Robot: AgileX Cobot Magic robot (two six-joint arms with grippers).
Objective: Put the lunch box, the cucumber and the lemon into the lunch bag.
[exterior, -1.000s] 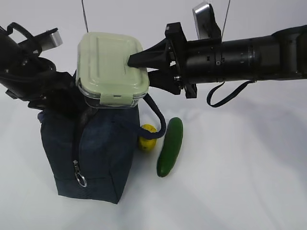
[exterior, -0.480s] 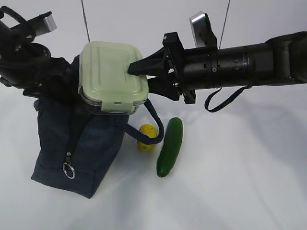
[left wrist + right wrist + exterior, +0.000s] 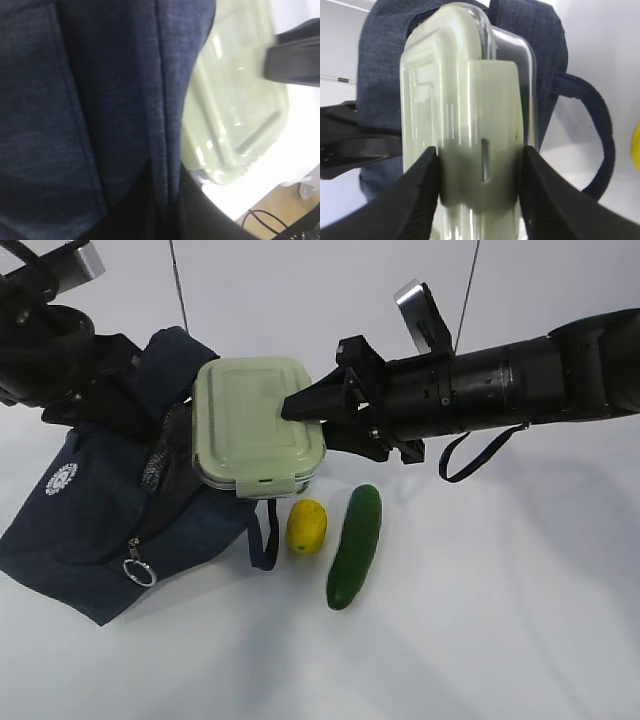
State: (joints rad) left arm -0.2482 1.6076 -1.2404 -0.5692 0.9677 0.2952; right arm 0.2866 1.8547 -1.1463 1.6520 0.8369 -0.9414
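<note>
Lunch box (image 3: pixel 258 425) hangs in the air, pinched at its right short end by the right gripper (image 3: pixel 312 410); pale green lid faces the exterior camera, long axis roughly level, left half overlapping the lunch bag (image 3: pixel 110 510). Bag is tipped over toward the tabletop's left edge, its top bunched and lifted by the left arm, ring pull (image 3: pixel 139 571) dangling low on the front. Bag mouth lies left of and behind the box, so any insertion runs leftward along the box's long axis; whether the mouth gapes wide enough cannot be told. Lemon (image 3: pixel 307 526) and cucumber (image 3: pixel 355 545) lie on the tabletop just below the box, side by side, not touching, both nearer the right arm. Cucumber's long axis runs front to back, slightly slanted.

Left wrist view: navy fabric (image 3: pixel 90 110) fills the left part of the frame, seam running down the middle. Left gripper itself in front of the cloth; jaws closed down, and by the lifted fabric it appears to pinch the bag, though the contact is not visible. Box edge (image 3: pixel 235 115) sits to the right of the fabric, close against it.

Right wrist view: both black fingers (image 3: pixel 420 200) clamp the box across its thickness, on lid and clear base. Bag and one loop handle (image 3: pixel 600 135) lie beyond.
</note>
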